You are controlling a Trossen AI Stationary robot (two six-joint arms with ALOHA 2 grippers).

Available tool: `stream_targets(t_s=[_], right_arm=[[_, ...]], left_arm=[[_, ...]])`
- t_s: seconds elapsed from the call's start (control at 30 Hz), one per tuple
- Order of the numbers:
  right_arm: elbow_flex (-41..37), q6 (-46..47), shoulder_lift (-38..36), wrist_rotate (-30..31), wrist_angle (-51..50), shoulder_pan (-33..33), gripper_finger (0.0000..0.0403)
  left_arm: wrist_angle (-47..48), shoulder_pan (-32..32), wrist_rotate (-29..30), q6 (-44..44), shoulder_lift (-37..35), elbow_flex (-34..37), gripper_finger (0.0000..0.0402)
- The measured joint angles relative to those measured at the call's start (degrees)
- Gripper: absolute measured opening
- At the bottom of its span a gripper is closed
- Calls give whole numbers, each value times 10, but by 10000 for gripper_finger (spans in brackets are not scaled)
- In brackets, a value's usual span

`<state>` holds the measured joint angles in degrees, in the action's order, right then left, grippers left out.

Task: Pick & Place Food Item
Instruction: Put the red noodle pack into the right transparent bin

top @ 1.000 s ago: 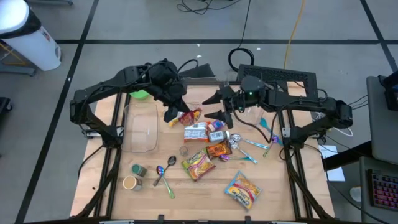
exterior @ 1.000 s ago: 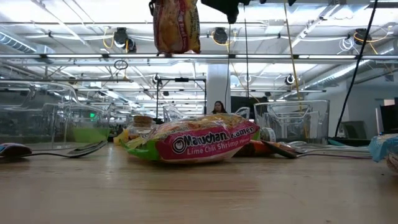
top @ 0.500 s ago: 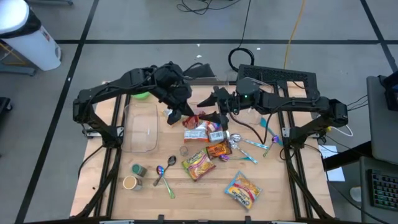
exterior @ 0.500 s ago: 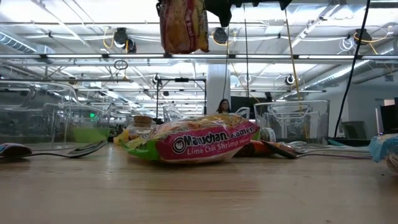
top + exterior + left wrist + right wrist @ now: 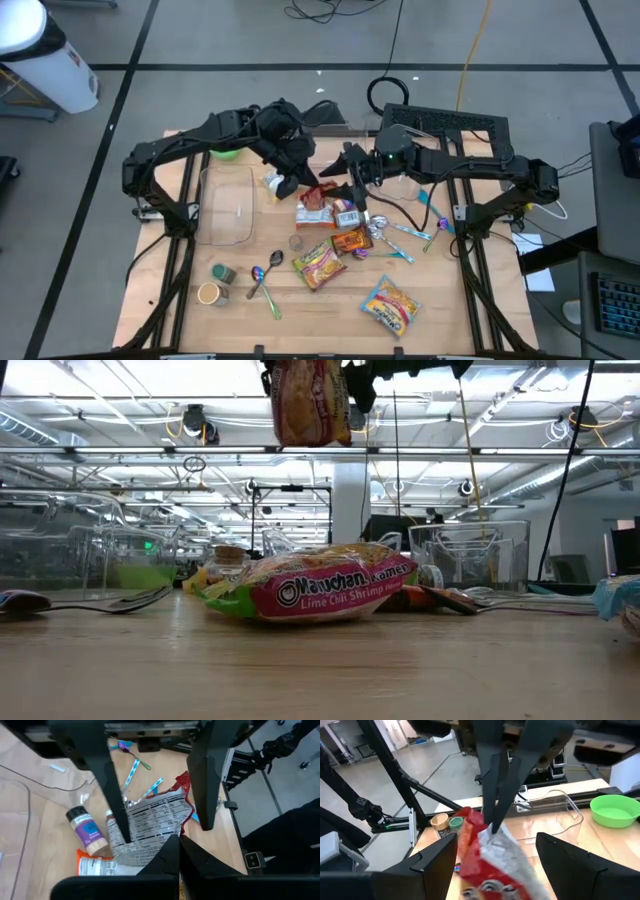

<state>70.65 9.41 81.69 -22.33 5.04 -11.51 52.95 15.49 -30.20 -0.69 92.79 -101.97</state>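
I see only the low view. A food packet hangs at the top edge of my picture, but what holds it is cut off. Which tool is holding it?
Observer: The left tool holds it. In the right wrist view its fingers are shut on the upper edge of the packet.
Operator: Thank you. And the right tool, where is it?
Observer: The right tool is open and faces the packet from the side, above the middle of the table. In its own wrist view, one of its fingers shows on each side of the packet, and I see no contact.
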Motion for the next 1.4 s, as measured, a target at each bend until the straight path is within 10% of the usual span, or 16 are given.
stream_targets(t_s=[0.33,0.83,1.4], right_arm=[[0,-11,0,1,-2,0,221],[0,-12,0,-1,-6,-12,11],[0,3,0,52,-8,-21,0]], left_arm=[[0,0,0,4,0,0,0],[-1,0,6,9,0,0,7],[-43,51,18,39,-14,0,52]])
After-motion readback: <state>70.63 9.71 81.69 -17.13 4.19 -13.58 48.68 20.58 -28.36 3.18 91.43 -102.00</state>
